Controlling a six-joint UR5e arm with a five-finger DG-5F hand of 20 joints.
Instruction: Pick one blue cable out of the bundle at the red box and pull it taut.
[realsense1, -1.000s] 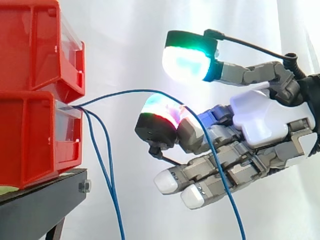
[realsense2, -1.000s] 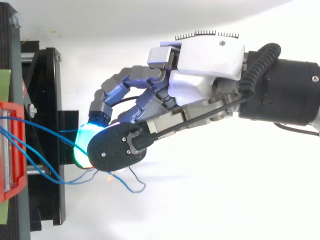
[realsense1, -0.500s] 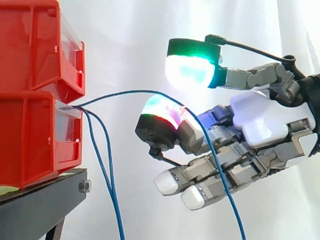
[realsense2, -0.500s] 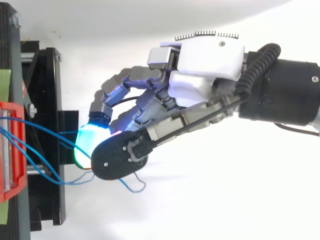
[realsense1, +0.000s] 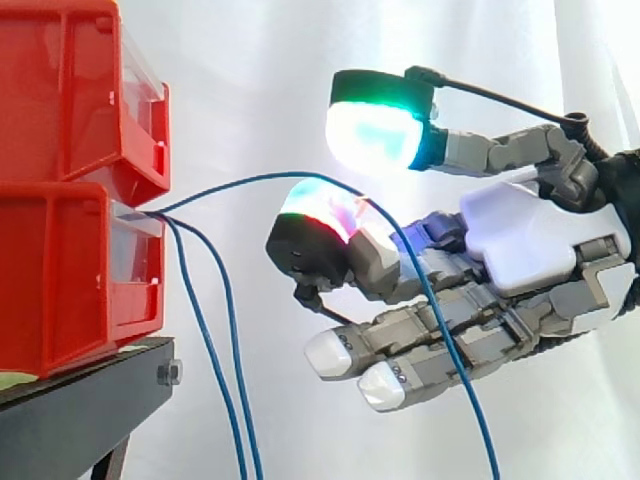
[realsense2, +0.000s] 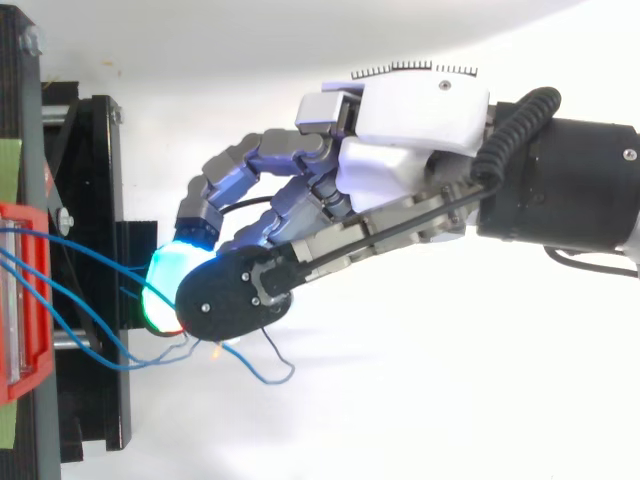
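blue cables (realsense1: 250, 177): three, at two stacked red bins (realsense1: 60, 270); one hand (realsense1: 530, 250).

The hand (realsense1: 520, 245) reaches in from the frame's right edge, fingers extended leftward, thumb held apart above them, pads glowing.

A bright white curtain (realsense1: 250, 80) hangs behind, with a black stand (realsense1: 70, 420) at lower left.

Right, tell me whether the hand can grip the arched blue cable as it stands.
Probably yes: the arched blue cable seems to run over one glowing pad of the hand, with another pad above and nothing between them.
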